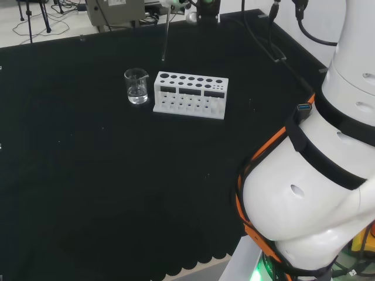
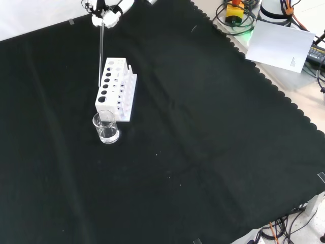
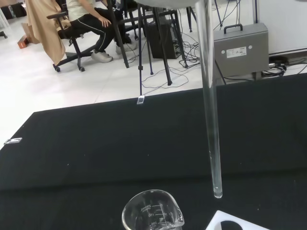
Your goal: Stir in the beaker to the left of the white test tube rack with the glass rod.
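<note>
Black cloth covers the tabletop (image 2: 203, 152), where the beaker (image 2: 106, 127) stands just beside one end of the white test tube rack (image 2: 116, 90). The glass rod (image 2: 101, 53) hangs upright above the rack, its tip short of the beaker. To do this well, I would carry the tip over the beaker's mouth, lower it clear of the rim, then circle gently. The hand (image 2: 112, 14) has its fingers curled round the rod's top.

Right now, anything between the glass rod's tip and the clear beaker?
Nothing visible. The thin glass rod, held in the hand, hangs above the white test tube rack; the clear glass beaker beside it is uncovered.
</note>
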